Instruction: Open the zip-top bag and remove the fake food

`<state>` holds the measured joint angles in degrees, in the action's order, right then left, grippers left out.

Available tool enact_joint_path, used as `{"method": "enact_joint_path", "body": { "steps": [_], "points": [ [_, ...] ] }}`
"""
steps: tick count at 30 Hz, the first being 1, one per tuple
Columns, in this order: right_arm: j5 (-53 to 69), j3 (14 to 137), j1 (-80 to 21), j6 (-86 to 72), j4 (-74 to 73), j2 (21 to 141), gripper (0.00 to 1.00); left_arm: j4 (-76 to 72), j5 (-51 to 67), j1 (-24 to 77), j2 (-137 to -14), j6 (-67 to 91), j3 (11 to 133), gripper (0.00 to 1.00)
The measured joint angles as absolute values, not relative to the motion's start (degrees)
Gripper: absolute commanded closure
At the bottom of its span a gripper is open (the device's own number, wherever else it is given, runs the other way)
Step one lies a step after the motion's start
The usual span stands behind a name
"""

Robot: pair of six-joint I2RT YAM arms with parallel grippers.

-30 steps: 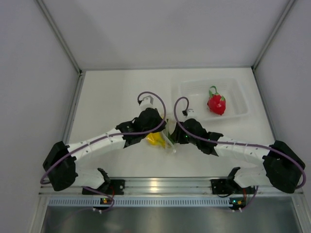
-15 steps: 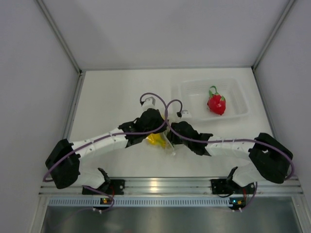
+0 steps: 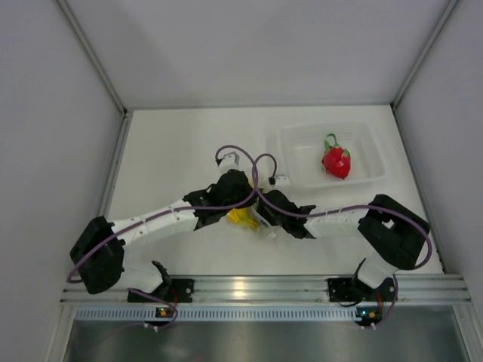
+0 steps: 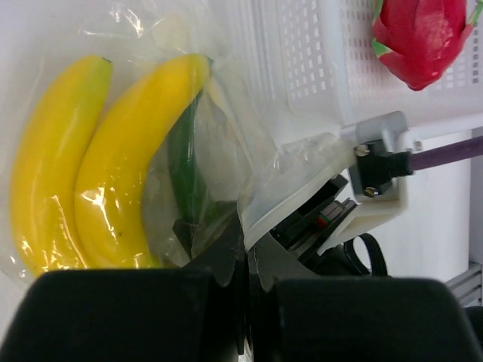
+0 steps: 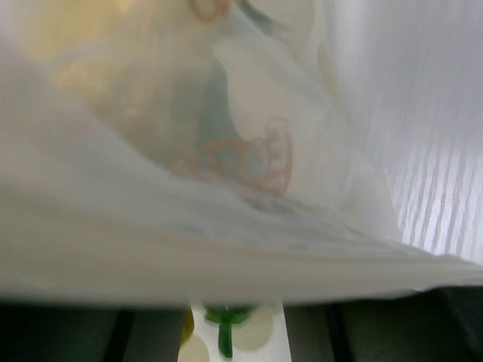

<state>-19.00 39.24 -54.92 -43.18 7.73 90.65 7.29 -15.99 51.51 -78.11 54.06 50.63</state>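
The clear zip-top bag (image 4: 226,128) lies between both grippers near the table's middle (image 3: 256,220). Inside it sit a yellow banana bunch (image 4: 98,158) and a small green piece (image 4: 189,162). My left gripper (image 4: 247,253) is shut on the bag's edge, seen from above at the bag's left (image 3: 241,205). My right gripper (image 3: 267,219) presses in from the right, and crinkled plastic (image 5: 226,151) fills its view. Its fingers (image 5: 68,332) stand apart with bag film in the gap. A red strawberry-like fruit (image 3: 336,161) lies in the tray.
A rigid clear rectangular tray (image 3: 370,147) stands at the back right, close behind the bag, and shows in the left wrist view too (image 4: 302,68). Grey enclosure walls (image 3: 68,113) flank the white table. Both arms' purple cables (image 3: 249,162) loop above the bag.
The right arm has swung left and pushed its gripper up against the bag, its fingers spreading a little. The left gripper and the bag have barely moved.
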Motion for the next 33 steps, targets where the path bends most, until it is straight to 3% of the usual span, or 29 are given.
{"method": "enact_joint_path", "body": {
  "steps": [2,4,5,8,14,33],
  "points": [
    [-20.1,40.2,-54.9,-43.3,7.2,91.9,0.43,7.7,-16.8,51.3,-78.1,53.8,50.3,1.0],
    [-21.2,41.4,-55.0,-43.3,6.5,92.7,0.42,7.9,-17.6,51.0,-78.1,53.6,50.1,1.0],
    [-21.9,41.9,-55.1,-43.3,6.3,93.1,0.43,7.9,-18.0,50.9,-78.1,53.4,50.0,1.0],
    [-23.2,42.4,-55.7,-43.1,6.0,93.9,0.61,7.8,-17.9,50.8,-78.1,53.4,50.0,1.0],
    [-23.5,42.4,-56.5,-42.8,5.8,94.0,0.76,7.6,-17.4,51.1,-78.0,53.5,50.0,1.0],
    [-20.9,45.8,-58.0,-37.8,-9.1,78.1,0.85,6.9,-17.9,51.4,-77.7,53.5,48.3,1.0]
  ]
}}
